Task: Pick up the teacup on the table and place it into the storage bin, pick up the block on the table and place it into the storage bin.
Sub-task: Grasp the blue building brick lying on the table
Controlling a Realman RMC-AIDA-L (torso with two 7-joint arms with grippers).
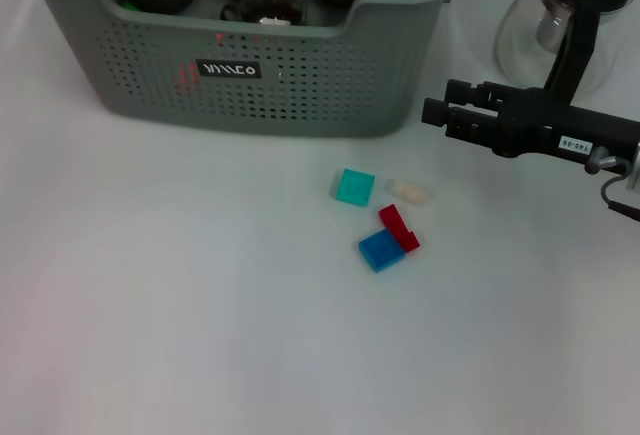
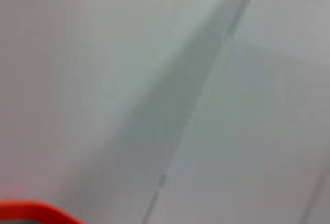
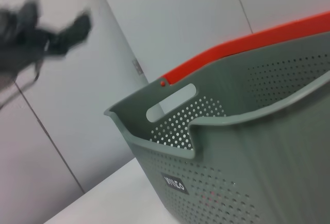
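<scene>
Hovering right of the storage bin [image 1: 270, 75], the right gripper [image 1: 432, 107] shows empty, near-closed fingers.

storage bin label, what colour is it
Black with white lettering, on the grey-green storage bin's front wall; the label shows best in the head view.

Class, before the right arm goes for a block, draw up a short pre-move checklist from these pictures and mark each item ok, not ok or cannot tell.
1. Blocks in view on the table: teal block, pale block, red block, blue block: ok.
2. Chosen block stands free: teal and pale ok; red and blue touch: not ok.
3. Right gripper over a block: not ok; it sits beside the storage bin, right of it.
4. Right gripper fingers open: cannot tell.
5. Bin has room: cannot tell; dark items already lie inside.
6. Left gripper clear: cannot tell, unseen.
</scene>
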